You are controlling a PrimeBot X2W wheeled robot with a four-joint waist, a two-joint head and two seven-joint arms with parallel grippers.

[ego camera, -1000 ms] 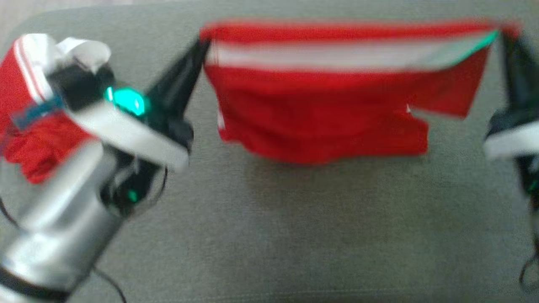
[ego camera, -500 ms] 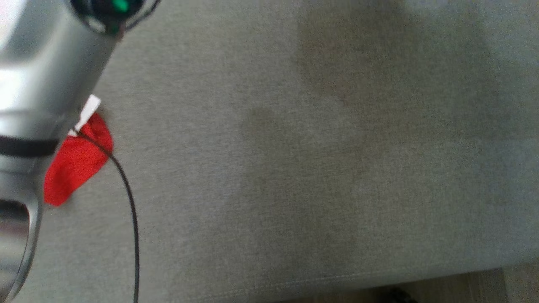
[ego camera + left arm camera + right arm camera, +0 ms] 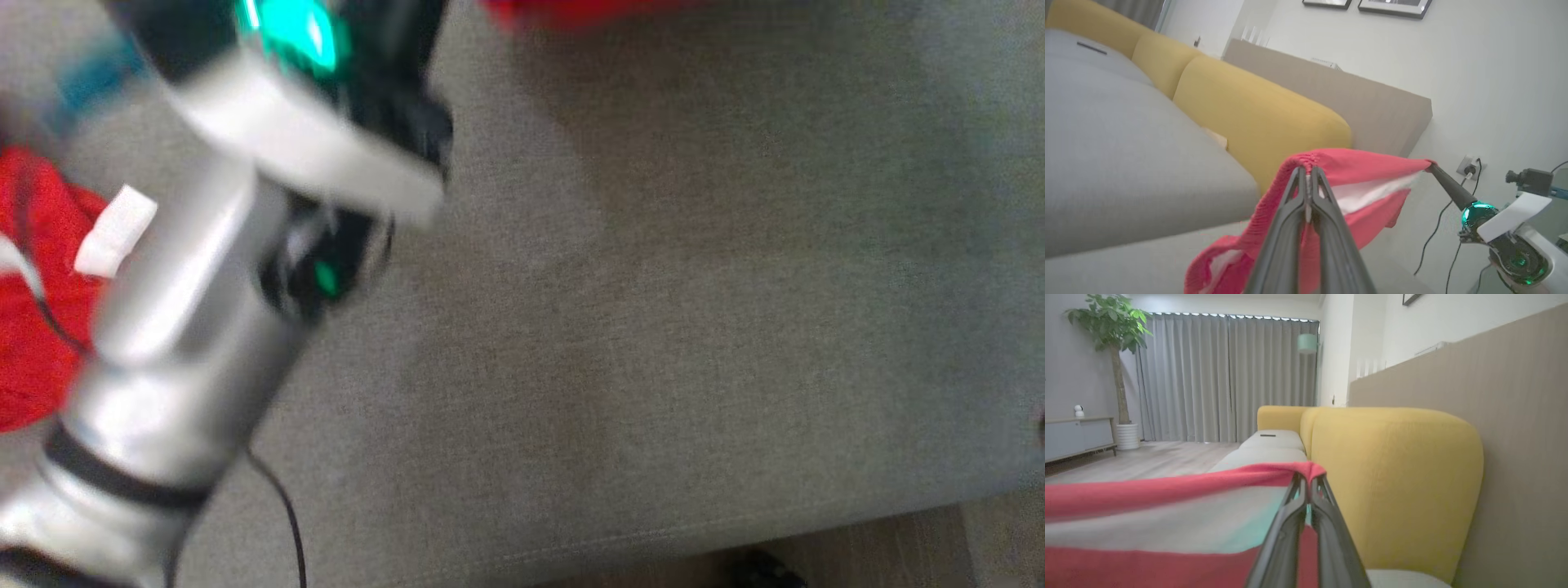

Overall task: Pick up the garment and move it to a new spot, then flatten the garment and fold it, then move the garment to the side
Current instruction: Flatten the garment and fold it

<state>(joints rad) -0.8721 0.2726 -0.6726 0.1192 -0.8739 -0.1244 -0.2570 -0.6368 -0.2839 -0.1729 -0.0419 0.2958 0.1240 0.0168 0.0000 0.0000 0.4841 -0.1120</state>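
The garment (image 3: pixel 1355 167) is red with a broad white band and hangs stretched in the air between my two grippers. My left gripper (image 3: pixel 1308 171) is shut on one gathered corner, and red cloth droops from there toward the lower left. In the left wrist view, my right gripper (image 3: pixel 1431 165) pinches the far corner. The right wrist view shows the right gripper (image 3: pixel 1308 477) shut on the garment (image 3: pixel 1167 522). In the blurred head view, only a red strip of the garment (image 3: pixel 571 10) shows at the top edge, beside my left wrist (image 3: pixel 310 122).
The grey sofa seat (image 3: pixel 653 327) lies below, its front edge and wooden floor (image 3: pixel 857 547) at lower right. Yellow back cushions (image 3: pixel 1249 110) stand behind. Red cloth with a white tag (image 3: pixel 33 327) lies by my left forearm; whether it is part of the held garment is unclear.
My arms have swung away and partly back, so the garment has slid from mid-picture to the top edge. Both grippers stay shut on its corners.
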